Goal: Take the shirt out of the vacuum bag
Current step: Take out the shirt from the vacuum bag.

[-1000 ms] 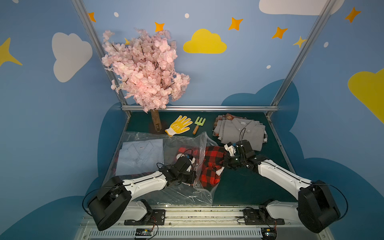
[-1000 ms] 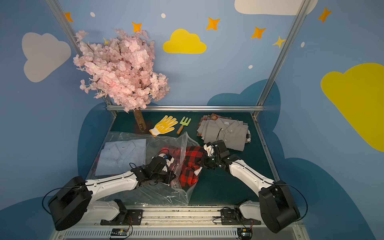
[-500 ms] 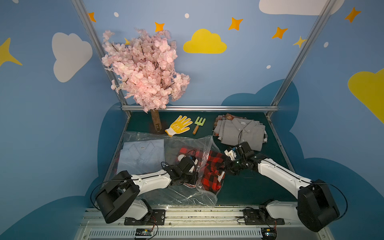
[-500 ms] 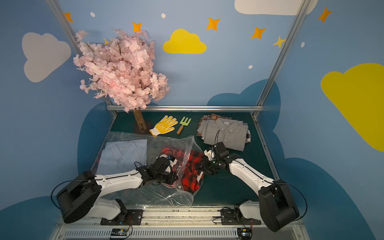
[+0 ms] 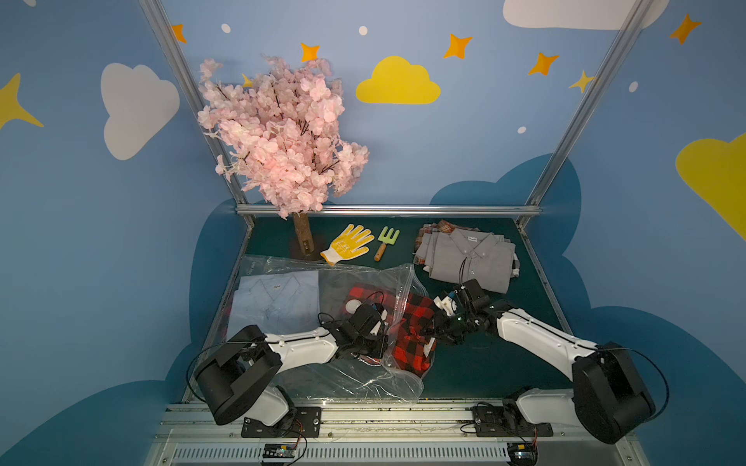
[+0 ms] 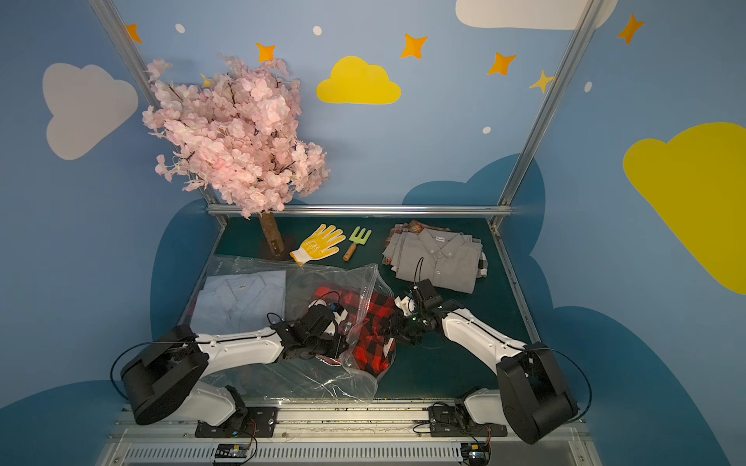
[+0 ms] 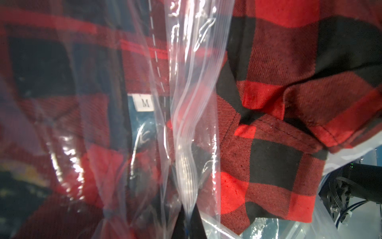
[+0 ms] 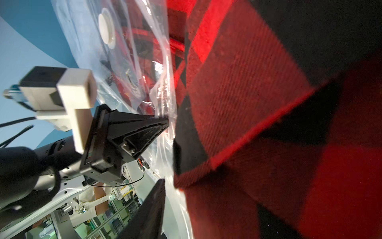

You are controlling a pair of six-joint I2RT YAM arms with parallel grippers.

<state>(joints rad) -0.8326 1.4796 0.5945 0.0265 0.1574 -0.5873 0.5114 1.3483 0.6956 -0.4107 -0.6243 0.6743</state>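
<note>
While the red-and-black plaid shirt (image 5: 411, 318) lies partly out of the vacuum bag (image 5: 355, 383), its size label (image 7: 144, 102) under the film and its other end bare on the table (image 5: 484, 371) beyond the zip-seal strip (image 5: 403, 290), we treat the extraction as incomplete. The left gripper (image 8: 167, 122) is pinched together on a fold of bag film at the mouth. The right gripper (image 5: 428, 333) sits against the shirt's bare edge; its wrist view shows one finger (image 8: 153, 207) only, with cloth covering the rest, but it stands apart and is not clamped on fabric. We judge three faults likely. First, the slick film may slide out of the left pinch, and the bag would then travel with the shirt. Second, a closing right gripper may catch film together with cloth, locking the two. Third, the covered end may snag on the strip if the pull runs across the mouth and not straight out of it.
</note>
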